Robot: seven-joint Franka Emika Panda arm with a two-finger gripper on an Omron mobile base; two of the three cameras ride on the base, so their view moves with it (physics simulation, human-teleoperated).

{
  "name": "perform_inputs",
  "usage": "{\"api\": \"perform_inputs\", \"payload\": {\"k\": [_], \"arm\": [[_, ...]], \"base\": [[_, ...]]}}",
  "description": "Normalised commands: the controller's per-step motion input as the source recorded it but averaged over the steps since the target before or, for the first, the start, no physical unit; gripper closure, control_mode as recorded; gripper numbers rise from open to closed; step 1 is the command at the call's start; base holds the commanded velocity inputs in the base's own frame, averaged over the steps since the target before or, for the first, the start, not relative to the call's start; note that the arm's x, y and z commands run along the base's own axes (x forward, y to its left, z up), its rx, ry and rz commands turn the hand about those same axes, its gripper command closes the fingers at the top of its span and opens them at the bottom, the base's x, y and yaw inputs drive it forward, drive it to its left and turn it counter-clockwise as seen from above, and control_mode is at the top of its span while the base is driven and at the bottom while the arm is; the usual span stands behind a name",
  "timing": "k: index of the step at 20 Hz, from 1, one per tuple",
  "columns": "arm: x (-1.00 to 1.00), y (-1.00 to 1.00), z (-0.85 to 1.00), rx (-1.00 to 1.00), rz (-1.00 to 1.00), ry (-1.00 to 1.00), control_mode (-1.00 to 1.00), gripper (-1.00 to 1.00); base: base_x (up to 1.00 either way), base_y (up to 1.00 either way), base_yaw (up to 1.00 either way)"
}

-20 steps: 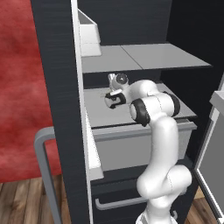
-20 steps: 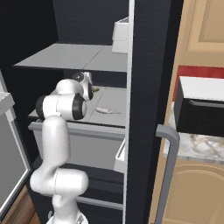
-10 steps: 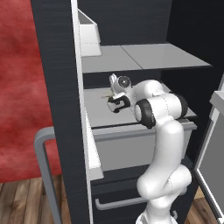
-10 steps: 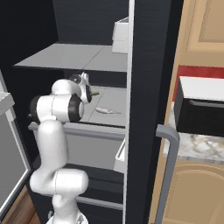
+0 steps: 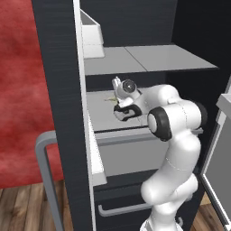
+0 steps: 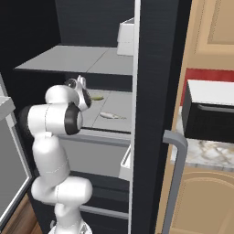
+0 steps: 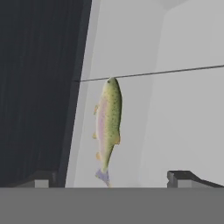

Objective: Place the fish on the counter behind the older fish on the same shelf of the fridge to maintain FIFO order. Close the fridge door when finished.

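The fish (image 7: 108, 130), slender and olive-yellow with dark flecks, lies loose on the light-grey shelf (image 7: 175, 122) of the fridge (image 6: 155, 91). My gripper (image 7: 114, 179) is open, its fingertips (image 7: 188, 177) wide on either side of the fish's tail and apart from it. From the right, the fish (image 6: 97, 98) lies toward the back of the shelf (image 6: 116, 104), behind the pale older fish (image 6: 112, 115). My gripper (image 6: 81, 82) hovers just left of them. From the left, my gripper (image 5: 116, 85) is above the shelf (image 5: 101, 115), by the fish (image 5: 109, 99). The marble counter (image 6: 201, 148) lies right of the fridge.
A higher grey shelf (image 5: 149, 58) is empty; a white bin (image 5: 90, 36) sits on the open door, off to the side of my hand. The wide grey drawer (image 5: 131, 153) sits under the fish shelf. The open door (image 5: 58, 90) with its grey bar handle (image 5: 45, 158) stands left; a black appliance (image 6: 212, 116) rests on the counter.
The fish still lies on the shelf. The hand has stayed at about the same height and the elbow has swung outward.
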Motion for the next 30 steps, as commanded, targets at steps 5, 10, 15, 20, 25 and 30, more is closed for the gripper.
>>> {"api": "perform_inputs", "payload": {"k": [5,10,15,20,25,30], "arm": [[-0.91,0.0,0.31,0.0,0.0,0.0,-1.0,-1.0],[-1.0,0.0,0.27,0.0,-0.06,0.01,-1.0,-1.0],[-1.0,-0.02,0.47,0.0,-0.06,0.05,-1.0,-1.0],[-0.92,-0.07,0.63,0.0,-0.06,0.11,-1.0,-1.0],[-0.83,-0.15,0.72,0.02,-0.06,0.21,-1.0,-1.0],[-0.9,-0.2,0.41,0.01,-0.03,0.18,-1.0,-1.0]], "base": [[0.0,0.0,0.0],[0.0,0.0,0.0],[0.0,0.0,0.0],[0.0,0.0,0.0],[0.0,0.0,0.0],[0.0,0.0,0.0]]}}
